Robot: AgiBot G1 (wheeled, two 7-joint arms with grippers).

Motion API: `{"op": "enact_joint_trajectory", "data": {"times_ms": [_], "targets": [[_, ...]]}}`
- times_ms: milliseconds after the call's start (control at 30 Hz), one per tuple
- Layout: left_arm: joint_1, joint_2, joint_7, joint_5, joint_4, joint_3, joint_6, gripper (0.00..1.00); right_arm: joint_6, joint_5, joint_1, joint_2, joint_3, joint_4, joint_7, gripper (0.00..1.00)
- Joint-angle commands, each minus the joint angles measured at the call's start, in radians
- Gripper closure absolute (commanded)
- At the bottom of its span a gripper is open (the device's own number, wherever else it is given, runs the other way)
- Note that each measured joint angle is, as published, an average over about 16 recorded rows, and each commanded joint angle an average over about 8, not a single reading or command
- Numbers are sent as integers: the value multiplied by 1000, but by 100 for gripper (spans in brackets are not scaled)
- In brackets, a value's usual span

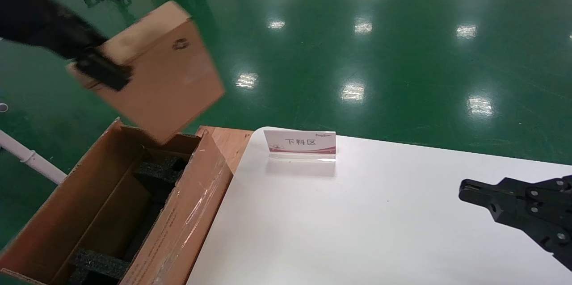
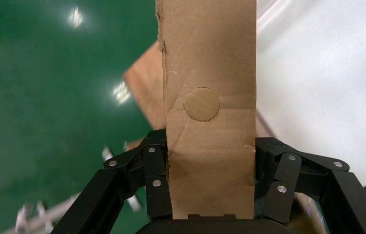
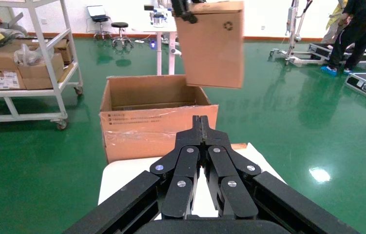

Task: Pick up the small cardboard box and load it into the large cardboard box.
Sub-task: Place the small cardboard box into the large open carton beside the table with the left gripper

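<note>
Foam blocks (image 1: 154,171) line large cardboard box (image 1: 187,213).

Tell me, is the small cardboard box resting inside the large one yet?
No, the left pincer holds the small cardboard box in the air above the large cardboard box.

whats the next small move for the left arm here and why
Probably lower it, easing the carton level. The left gripper is shut on the small cardboard box, which hangs tilted in the air with its lowest corner just over the far end of the open large cardboard box. The right gripper is shut, idle over the white table.
</note>
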Motion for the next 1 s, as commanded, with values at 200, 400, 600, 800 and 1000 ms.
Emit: {"op": "enact_joint_trajectory", "data": {"times_ms": [200, 400, 600, 800, 1000], "targets": [[-110, -56, -26, -3, 0, 188, 23, 100, 0, 0, 0, 0, 0, 0, 0, 100], [-169, -115, -61, 1, -30, 301, 50, 100, 0, 1, 0, 0, -1, 0, 0, 94], [-173, -184, -82, 35, -54, 345, 43, 100, 1, 1, 0, 0, -1, 0, -1, 19], [-166, -264, -92, 88, -77, 342, 39, 100, 1, 1, 0, 1, -2, 0, -1, 0], [-153, -333, -105, 140, -93, 321, 38, 100, 1, 1, 0, 1, -2, 0, -1, 0]]}}
